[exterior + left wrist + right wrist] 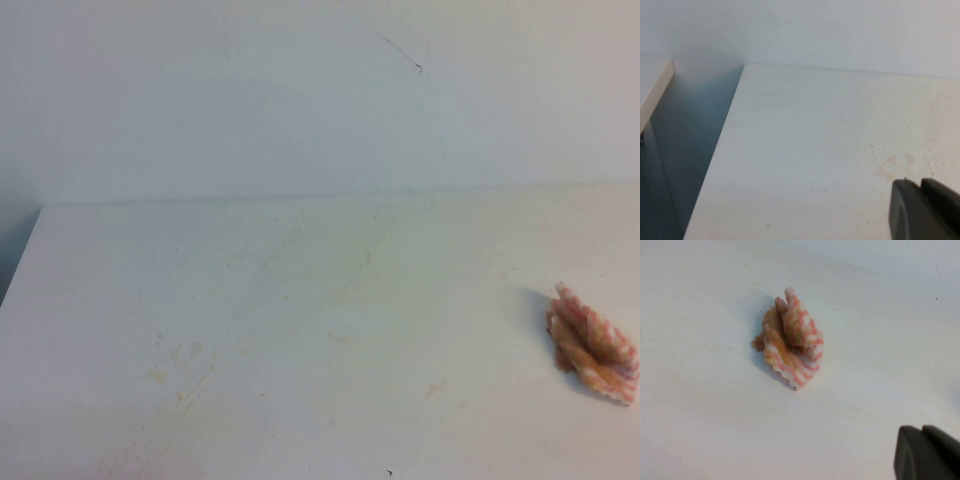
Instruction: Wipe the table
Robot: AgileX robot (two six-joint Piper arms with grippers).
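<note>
A crumpled cloth (592, 345) with pink and white stripes and brown soiling lies on the white table (300, 300) at the right side. The right wrist view shows the same cloth (791, 338) a good way off from my right gripper (921, 430), whose dark fingers are pressed together with nothing between them. My left gripper (920, 182) hangs over the table's left part, shut and empty, close to yellowish stains (892, 165). Neither arm appears in the high view. Faint brownish stains (180, 365) mark the table's left front area.
The table's left edge (722, 150) drops off to a dark gap, with another pale surface (652, 82) beyond it. A plain wall (300, 100) rises behind the table's far edge.
</note>
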